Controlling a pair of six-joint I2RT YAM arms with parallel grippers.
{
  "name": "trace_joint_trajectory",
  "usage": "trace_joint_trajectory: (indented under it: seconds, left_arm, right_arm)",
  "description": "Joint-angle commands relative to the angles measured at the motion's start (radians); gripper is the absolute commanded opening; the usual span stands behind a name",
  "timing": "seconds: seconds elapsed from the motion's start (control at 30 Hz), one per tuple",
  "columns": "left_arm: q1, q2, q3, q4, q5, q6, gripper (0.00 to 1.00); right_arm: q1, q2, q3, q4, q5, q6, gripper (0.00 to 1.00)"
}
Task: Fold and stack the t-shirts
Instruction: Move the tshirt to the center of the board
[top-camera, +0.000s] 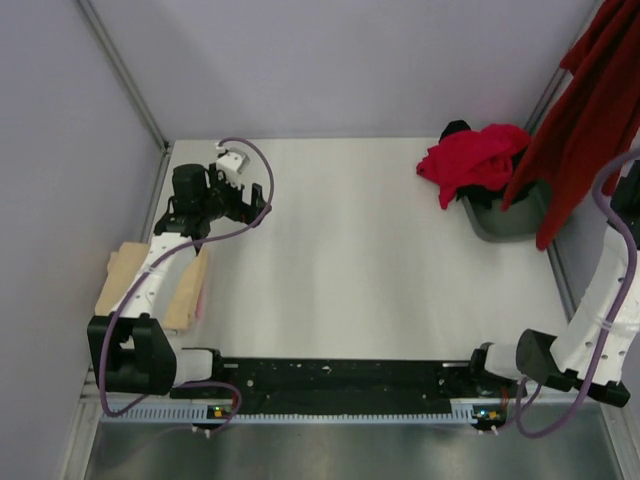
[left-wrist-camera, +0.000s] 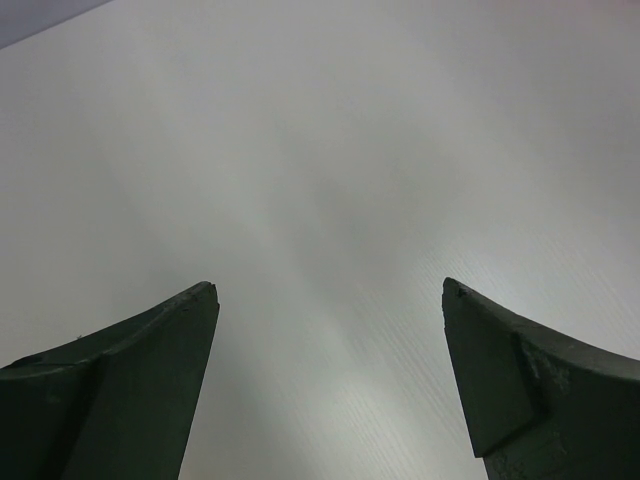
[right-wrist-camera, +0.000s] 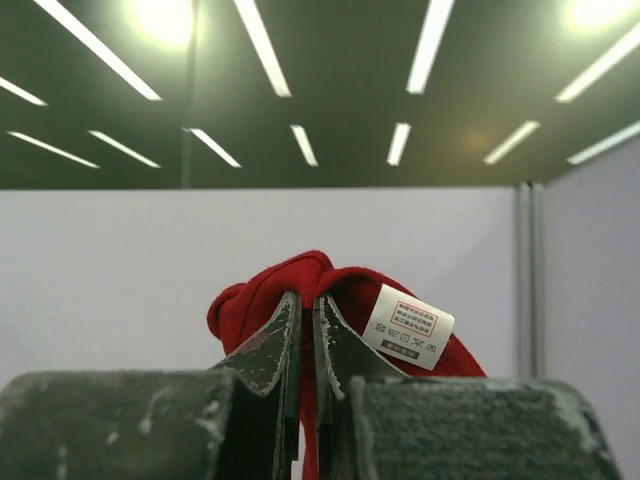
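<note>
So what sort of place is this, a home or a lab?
Probably a lab test cell: plain partition walls boxing in a white table, strip lights overhead.

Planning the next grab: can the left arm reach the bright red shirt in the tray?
Probably, at a stretch: left gripper is open and empty, bare table lies between, and the bright red shirt lies uncovered atop the tray.

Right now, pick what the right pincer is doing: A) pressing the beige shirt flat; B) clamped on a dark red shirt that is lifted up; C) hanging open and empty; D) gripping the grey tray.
B: the right pincer is shut on the dark red shirt beside its care label, and the overhead view shows that shirt hanging at the right edge.
</note>
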Motion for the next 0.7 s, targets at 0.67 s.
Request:
trace_joint_trajectory:
  seconds: [0.67]
  left_arm:
    - [0.049, -0.067, 0.057, 0.019, -0.251, 0.034, 0.97]
  right_arm:
    - [0.778, 0.35, -0.116, 0.143, -0.66, 0.182, 0.0]
